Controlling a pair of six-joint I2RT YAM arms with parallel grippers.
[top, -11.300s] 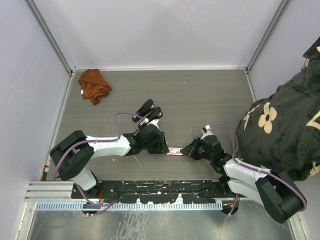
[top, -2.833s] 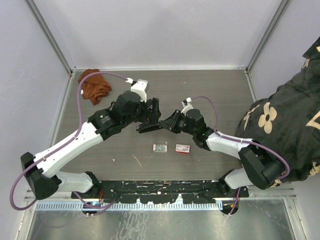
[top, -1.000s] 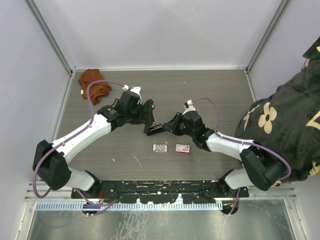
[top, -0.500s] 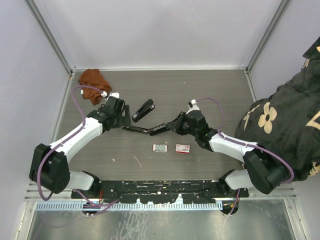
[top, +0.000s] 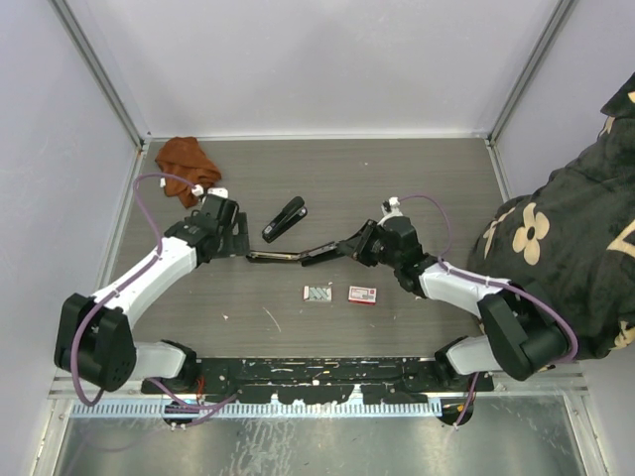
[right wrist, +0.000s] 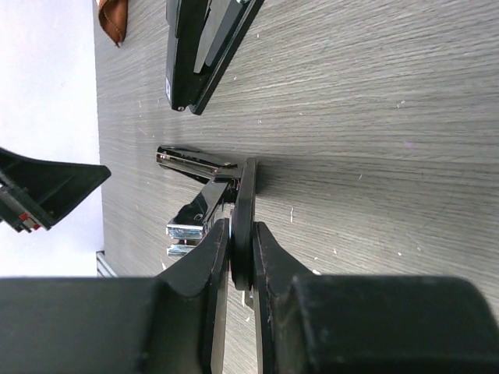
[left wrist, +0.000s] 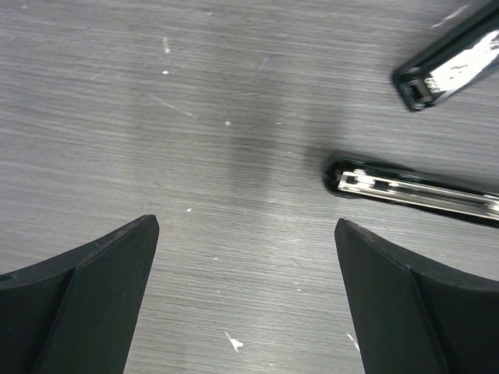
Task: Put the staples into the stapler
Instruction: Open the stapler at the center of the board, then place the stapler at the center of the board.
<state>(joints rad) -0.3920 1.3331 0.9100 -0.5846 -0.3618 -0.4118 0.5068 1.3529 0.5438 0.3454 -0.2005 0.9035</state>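
Note:
An opened black stapler (top: 298,255) is stretched out at mid-table, its right end held up off the table, its chrome rail (left wrist: 413,191) pointing left. My right gripper (top: 353,247) is shut on its thin black end plate (right wrist: 243,234), and the metal parts (right wrist: 187,231) show just beyond the fingers. My left gripper (top: 234,234) stands wide open over bare table (left wrist: 245,226), just left of the rail's tip and holding nothing. The staples lie in a tiny grey tray (top: 317,293) nearer the arms. Their red-and-white box (top: 362,295) lies beside it.
A second, closed black stapler (top: 284,218) lies diagonally just behind the opened one (right wrist: 204,47) (left wrist: 452,66). A brown cloth (top: 185,164) sits in the far left corner. A person's dark flowered sleeve (top: 566,248) hangs over the right edge.
My left arm has drawn back to the left, away from the staplers, still open. The right gripper has shifted slightly right with the opened stapler, which is now stretched out.

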